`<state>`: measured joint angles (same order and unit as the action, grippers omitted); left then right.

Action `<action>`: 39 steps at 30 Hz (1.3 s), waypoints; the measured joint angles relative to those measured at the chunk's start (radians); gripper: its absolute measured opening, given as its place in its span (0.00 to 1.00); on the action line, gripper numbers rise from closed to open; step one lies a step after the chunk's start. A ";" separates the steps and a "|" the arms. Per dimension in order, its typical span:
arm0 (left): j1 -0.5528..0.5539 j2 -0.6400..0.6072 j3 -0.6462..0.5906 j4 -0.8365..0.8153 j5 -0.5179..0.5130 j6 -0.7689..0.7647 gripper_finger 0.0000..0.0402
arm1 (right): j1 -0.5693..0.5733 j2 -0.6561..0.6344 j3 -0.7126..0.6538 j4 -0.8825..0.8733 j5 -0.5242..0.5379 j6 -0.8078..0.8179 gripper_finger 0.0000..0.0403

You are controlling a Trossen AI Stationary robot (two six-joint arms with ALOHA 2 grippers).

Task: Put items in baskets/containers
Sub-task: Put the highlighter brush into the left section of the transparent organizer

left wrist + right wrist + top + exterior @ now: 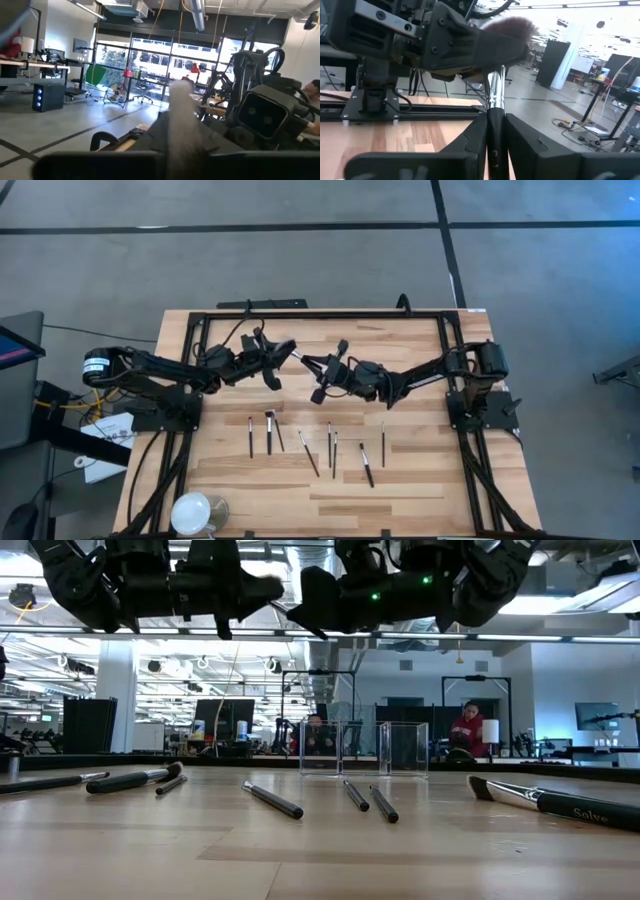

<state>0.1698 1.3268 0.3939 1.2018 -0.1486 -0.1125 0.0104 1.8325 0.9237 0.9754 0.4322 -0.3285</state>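
Both grippers meet above the middle of the table with one makeup brush (298, 358) between them. It has a dark handle, a silver ferrule (495, 85) and fluffy dark bristles (512, 25). My left gripper (283, 352) is shut on its head end. My right gripper (318, 366) is shut on its handle. Several more brushes (308, 452) lie flat in a row on the near half of the table. Clear container walls (403, 748) stand at the far side in the low view. My left gripper pinches the brush by the bristles. Its fingers (470, 45) come level from the table's left and lie across the brush, which is lifted clear of the table. My right gripper has the dark handle (495, 125) between its two fingers (475, 135), one on each side. It comes level from the table's right. The brush runs out forward along the fingers, head end away from them, clear of the table.
A round white dish (195, 512) sits at the near left corner. A black frame (320, 315) runs along the far edge and down both sides. Bare wood lies between the raised grippers and the row of brushes.
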 joint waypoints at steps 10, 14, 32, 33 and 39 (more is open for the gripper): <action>0.000 0.000 0.000 -0.016 -0.020 0.051 0.02 | 0.099 -0.072 0.001 -0.053 0.306 -0.274 0.30; 0.007 0.000 0.000 -0.029 -0.019 0.054 0.03 | 0.182 -0.171 0.001 -0.163 0.555 -0.401 0.36; 0.007 0.134 0.130 -0.348 -0.002 0.063 0.04 | 0.299 -0.549 0.001 -1.069 0.787 0.359 0.36; 0.007 0.156 0.131 -0.343 -0.022 0.064 0.04 | 0.289 -0.554 0.001 -1.109 0.729 0.412 0.35; 0.010 0.258 0.135 -0.231 -0.050 0.111 0.03 | 0.212 -0.544 0.001 -1.223 0.497 0.617 0.32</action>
<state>0.1794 1.5844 0.5293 0.9707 -0.1988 -0.0016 0.2227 1.2886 0.9245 -0.2477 0.9293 0.2880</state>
